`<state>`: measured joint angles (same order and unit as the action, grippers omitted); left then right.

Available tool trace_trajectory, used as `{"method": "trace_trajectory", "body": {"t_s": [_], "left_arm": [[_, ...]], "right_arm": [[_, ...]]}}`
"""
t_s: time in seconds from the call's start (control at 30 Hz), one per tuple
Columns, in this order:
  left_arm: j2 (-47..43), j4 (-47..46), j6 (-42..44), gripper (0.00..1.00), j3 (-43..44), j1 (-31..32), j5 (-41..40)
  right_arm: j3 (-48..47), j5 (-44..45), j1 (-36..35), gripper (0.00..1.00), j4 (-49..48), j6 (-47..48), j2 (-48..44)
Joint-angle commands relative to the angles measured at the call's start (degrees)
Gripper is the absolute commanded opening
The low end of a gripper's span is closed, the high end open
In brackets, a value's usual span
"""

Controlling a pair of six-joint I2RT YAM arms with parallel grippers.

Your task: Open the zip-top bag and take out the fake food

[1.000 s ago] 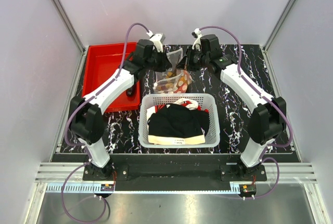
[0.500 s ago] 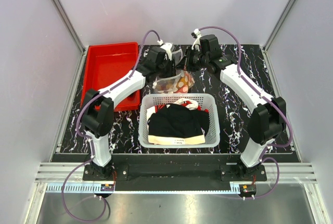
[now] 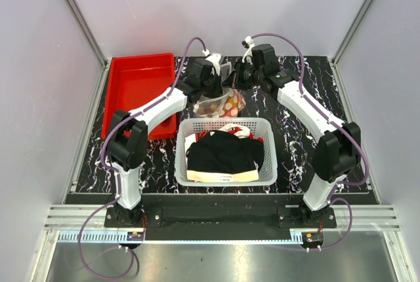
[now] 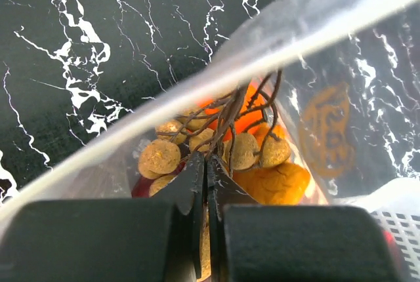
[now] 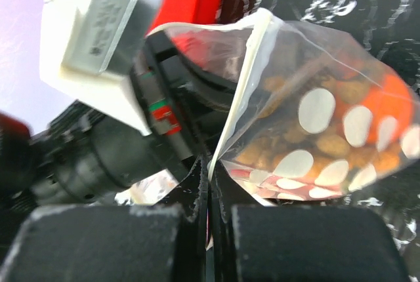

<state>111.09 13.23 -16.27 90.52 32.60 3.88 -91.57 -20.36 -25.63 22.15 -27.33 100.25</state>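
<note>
- We see the zip-top bag (image 3: 220, 101) at the far middle of the black marble table (image 3: 295, 151), just behind the white mesh basket (image 3: 178, 157) and to the right of the red bin (image 3: 134, 95).
- The left gripper (image 4: 205, 164) has its fingers pressed together on the fake food's brown stems inside the open bag.
- The right gripper (image 5: 209, 172) is clamped on the white zip strip (image 5: 252, 79).
- The fake food (image 4: 275, 183), that is tan balls, orange pieces and pale discs, lies inside the bag.

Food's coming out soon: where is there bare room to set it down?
Bare: the floor of the red bin, and the table right of the basket. Crowded: behind the basket, where the left gripper pinches the brown stems and the right gripper pinches the bag.
</note>
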Motion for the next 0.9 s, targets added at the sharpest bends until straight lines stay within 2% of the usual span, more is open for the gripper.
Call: {"method": "trace_trajectory", "body": {"t_s": [0.0, 0.13, 0.23, 0.37, 0.5, 0.7, 0.87], "left_arm": [[-3.93, -4.26, 1.33, 0.0, -0.42, 0.18, -0.27], [-8.77, -6.73, 1.68, 0.0, -5.7, 0.18, 0.43], [-11.85, -8.22, 2.12, 0.0, -9.48, 0.18, 1.3], [-15.19, -11.2, 3.26, 0.0, -13.0, 0.62, 3.24], [-16.87, -11.39, 5.72, 0.0, -13.0, 1.59, 4.47], [-16.26, -10.34, 6.95, 0.0, -11.6, 2.12, 8.07], [-14.93, -7.78, 7.22, 0.0, -10.62, 2.21, 7.9]], "right_arm": [[1.73, 7.42, -0.56, 0.0, -2.55, -1.14, -4.35], [3.59, 15.77, -0.39, 0.0, -2.55, -2.81, -5.76], [4.29, 17.28, 0.14, 0.0, -2.55, -3.95, -6.2], [3.77, 15.45, 0.14, 0.0, -2.55, -3.52, -5.68], [3.15, 12.45, 0.14, 0.0, -2.9, -3.43, -4.8], [2.19, 9.91, 0.14, 0.0, -2.9, -2.99, -4.53], [1.83, 10.6, 0.14, 0.0, -2.82, -2.82, -4.97]]}}
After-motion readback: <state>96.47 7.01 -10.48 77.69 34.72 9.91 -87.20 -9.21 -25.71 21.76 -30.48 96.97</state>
